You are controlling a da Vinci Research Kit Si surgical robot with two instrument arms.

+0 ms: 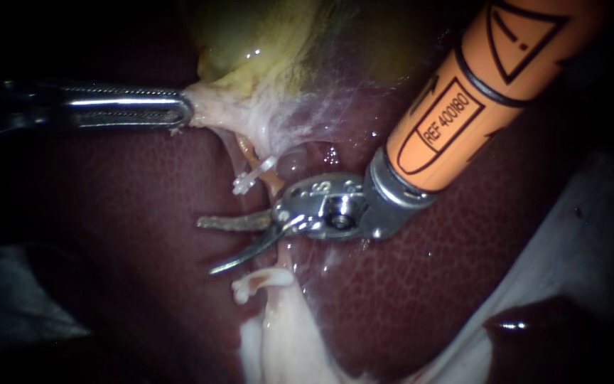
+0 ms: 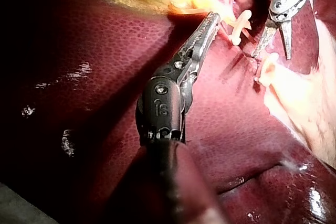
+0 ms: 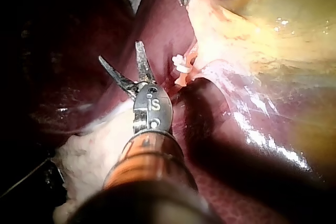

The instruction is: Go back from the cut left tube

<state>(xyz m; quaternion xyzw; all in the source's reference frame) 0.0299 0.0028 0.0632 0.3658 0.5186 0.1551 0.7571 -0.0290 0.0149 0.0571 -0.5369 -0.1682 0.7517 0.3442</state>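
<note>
My right instrument [image 1: 205, 247], on an orange shaft from the upper right, holds two blades open over the liver [image 1: 421, 284]. The blades lie between two white clips: one [image 1: 250, 178] on the upper tube stump [image 1: 273, 185], one [image 1: 257, 279] on the pale lower stump. Nothing sits between the blades. My left instrument [image 1: 179, 114] comes in from the left, its jaws shut on pale tissue at the gallbladder [image 1: 264, 50] neck, pulling it sideways. The right wrist view shows the open blades [image 3: 119, 51] beside the clip [image 3: 180, 64]. The left wrist view shows the shut jaws [image 2: 212, 22] near that clip [image 2: 240, 24].
Dark red liver [image 2: 105, 77] surrounds the site. Pale fatty tissue [image 1: 278, 341] runs down from the lower clip. A white cloth [image 1: 570, 235] lies at the lower right, with a dark wet patch [image 1: 534, 327] beside it.
</note>
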